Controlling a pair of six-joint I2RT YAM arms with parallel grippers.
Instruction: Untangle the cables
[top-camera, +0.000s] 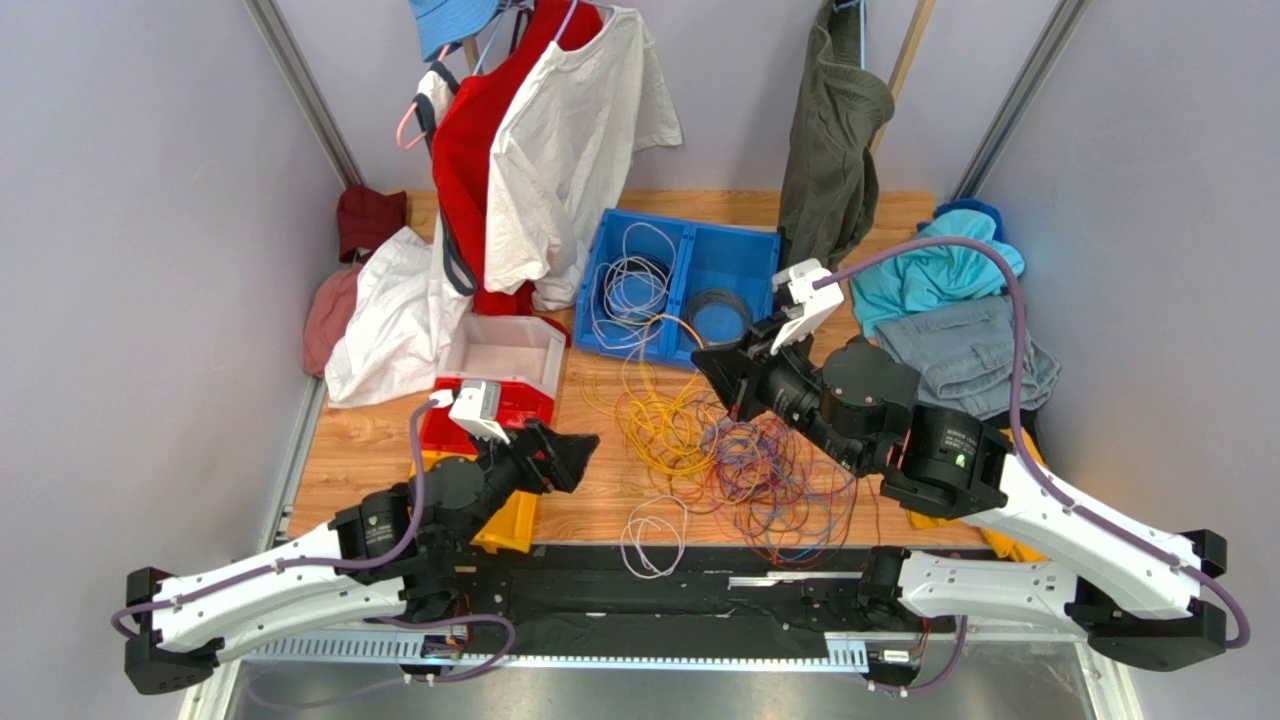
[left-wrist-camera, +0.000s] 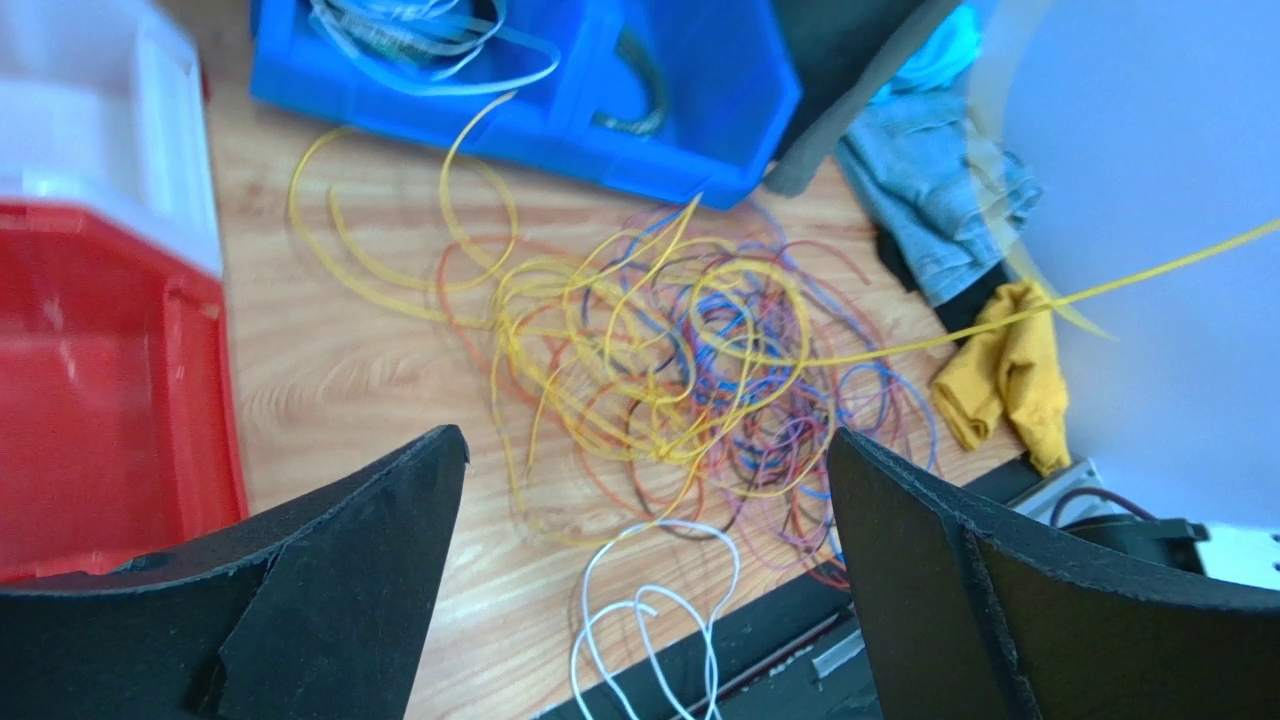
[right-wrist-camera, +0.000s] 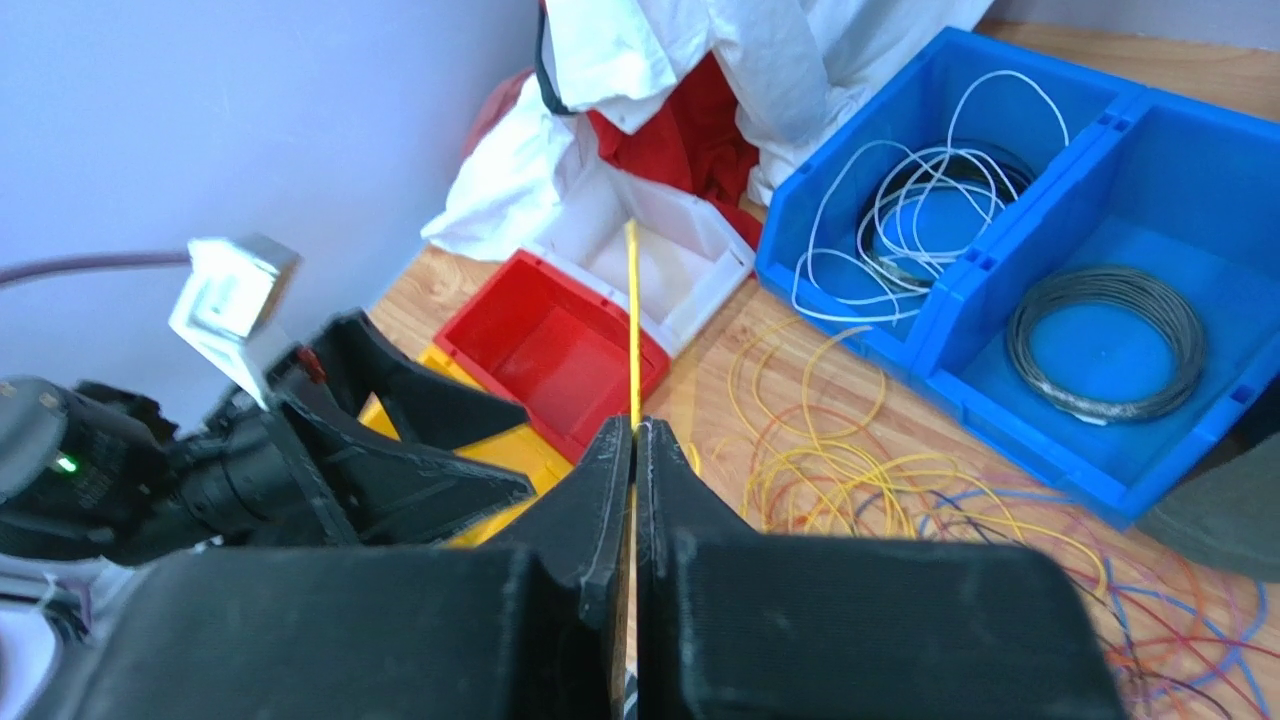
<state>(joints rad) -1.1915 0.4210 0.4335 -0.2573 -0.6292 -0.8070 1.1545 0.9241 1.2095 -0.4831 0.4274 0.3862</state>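
Near edge of table (top-camera: 358, 443): a small white loop (top-camera: 657, 536) lies partly on the wood and partly over the edge, just near of the main heap and apart from both grippers.

Left gripper (top-camera: 579, 450): low, left of the heap, pointing right. Its wrist view shows the fingers spread wide with nothing between them. A yellow bin (top-camera: 505, 522) sits partly under this arm.

Cables (top-camera: 744, 450): one loose heap at table centre, lying between the two grippers. Yellow loops are mostly on the left and far sides. Purple, blue, red and orange strands bunch on the right, nearer side. They cross all through; single strands cannot be traced.

Right gripper (top-camera: 714, 368): over the far side of the heap, pointing left. Fingers are pressed together on one yellow strand (right-wrist-camera: 633, 300), which rises straight out of the pinch. In the left wrist view this strand runs taut out of the heap to the right, lifted off the wood.

Far of the left gripper: red bin (right-wrist-camera: 549, 353), with a white bin (top-camera: 511, 353) just behind it.

Far centre: blue bin (top-camera: 684, 248) with two compartments. The left holds a white wire coil (top-camera: 631, 285), a few turns spilling over the wall. The right holds a dark grey coil (top-camera: 723, 315).

Farthest: white shirt (top-camera: 564, 150) and red garment (top-camera: 484, 135) hang at left, and an olive garment (top-camera: 827, 150) at right. Teal cloth (top-camera: 939, 278) and grey cloth (top-camera: 969, 353) are piled far right.
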